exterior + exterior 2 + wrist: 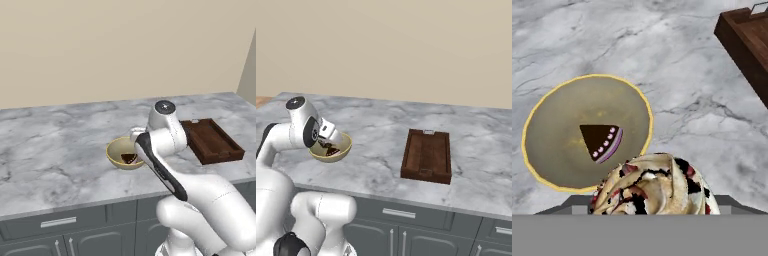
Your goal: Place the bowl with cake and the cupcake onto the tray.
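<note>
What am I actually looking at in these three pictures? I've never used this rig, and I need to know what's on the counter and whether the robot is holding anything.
The white machine is a robot arm with a two-finger gripper. Two pictures come from cameras behind the arm, one on its left and one on its right, and show the same grey marble counter from two sides. The third comes from a camera on the hand, looking along the gripper. On the counter stands a tan bowl with a dark cake wedge inside. Apart from it, to the right, is a brown wooden tray. The cupcake, cream-swirled with dark bits, sits right at the gripper in the hand view. It is gripped between the fingers.
</note>
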